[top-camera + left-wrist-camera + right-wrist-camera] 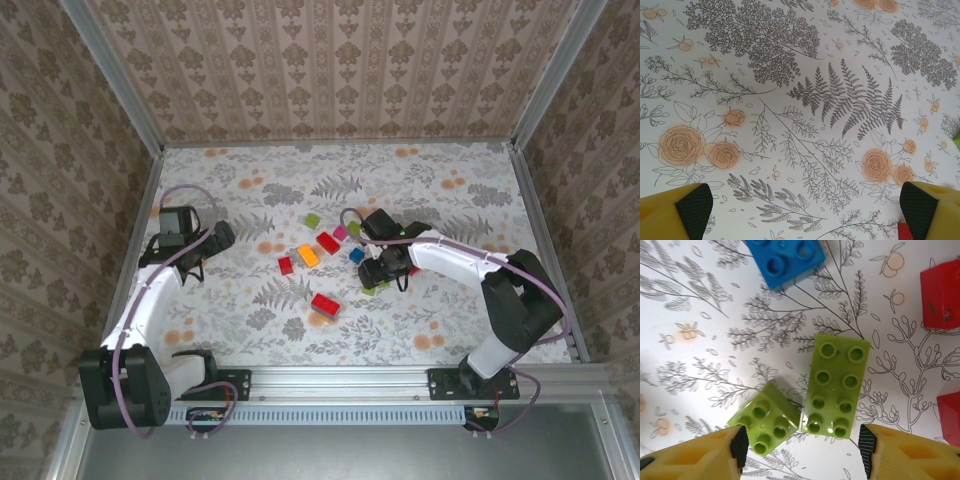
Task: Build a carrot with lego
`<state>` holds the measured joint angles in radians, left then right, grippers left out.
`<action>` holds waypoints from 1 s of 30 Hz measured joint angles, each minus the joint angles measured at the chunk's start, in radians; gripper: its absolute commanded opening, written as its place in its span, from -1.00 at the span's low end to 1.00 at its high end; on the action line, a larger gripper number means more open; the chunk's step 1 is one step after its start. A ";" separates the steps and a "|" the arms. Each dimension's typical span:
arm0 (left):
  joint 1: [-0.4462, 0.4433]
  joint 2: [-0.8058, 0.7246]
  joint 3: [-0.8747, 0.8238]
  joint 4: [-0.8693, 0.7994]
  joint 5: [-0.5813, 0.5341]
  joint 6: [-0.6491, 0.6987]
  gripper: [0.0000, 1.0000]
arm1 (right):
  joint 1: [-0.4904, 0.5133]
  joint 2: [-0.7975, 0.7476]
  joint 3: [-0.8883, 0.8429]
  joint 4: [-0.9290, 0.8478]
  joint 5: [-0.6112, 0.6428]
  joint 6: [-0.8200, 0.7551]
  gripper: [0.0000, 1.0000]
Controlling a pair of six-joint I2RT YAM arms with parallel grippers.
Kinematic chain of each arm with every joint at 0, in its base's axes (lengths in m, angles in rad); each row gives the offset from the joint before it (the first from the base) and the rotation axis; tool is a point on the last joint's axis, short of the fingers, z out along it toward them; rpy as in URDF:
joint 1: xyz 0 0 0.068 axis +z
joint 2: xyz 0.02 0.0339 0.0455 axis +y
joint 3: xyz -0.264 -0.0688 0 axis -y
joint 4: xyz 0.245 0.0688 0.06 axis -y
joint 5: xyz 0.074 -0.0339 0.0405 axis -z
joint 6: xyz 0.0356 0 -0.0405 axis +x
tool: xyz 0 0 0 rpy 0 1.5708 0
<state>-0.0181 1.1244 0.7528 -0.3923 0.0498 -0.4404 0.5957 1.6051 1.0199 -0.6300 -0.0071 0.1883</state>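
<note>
Judging from the right wrist view, the step in hand looked like a pick of green lego for the carrot's leafy top. The right gripper (802,452) hung low over the table (700,340), jaws roughly half apart w/ nothing clamped, and two light green bricks lay btw its fingers. The oblong green brick (837,385) (two studs by four, studs up) lay flat, a thin gap showing beside one pad. The small green brick (762,422), two by two, sat skewed, its corner seemingly touching the oblong one's long side, close against the other pad. Done well, I'd judge, the gripper should centre on one brick only, prob. the oblong one, square its pads to the long flat sides and close below the stud line; closing from that pose would likely squeeze both and twist them. The plastic was glossy, hard and sharp-edged, so apt to slip under an off-centre pinch. A blue brick (785,257) lay beyond and a red brick (942,292) to the side. Other pieces, incl. an orange brick (309,256), lay loose mid-table. The left gripper (805,205) stood fully open over bare floral print, holding nothing.
</note>
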 measured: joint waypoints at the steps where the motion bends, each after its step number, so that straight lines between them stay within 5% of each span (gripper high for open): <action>1: 0.000 0.002 0.000 0.000 0.000 0.000 1.00 | 0.001 -0.002 0.000 0.000 -0.004 -0.003 0.30; 13: 0.000 0.005 0.000 0.000 0.000 0.003 1.00 | 0.119 0.109 0.054 -0.027 -0.005 -0.052 0.32; 30: -0.001 0.005 0.000 0.002 0.000 0.006 1.00 | 0.124 0.121 0.064 -0.032 0.031 -0.058 0.20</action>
<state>-0.0189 1.1290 0.7528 -0.3908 0.0498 -0.4339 0.7193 1.7256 1.0840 -0.6617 0.0235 0.1299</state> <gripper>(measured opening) 0.994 0.601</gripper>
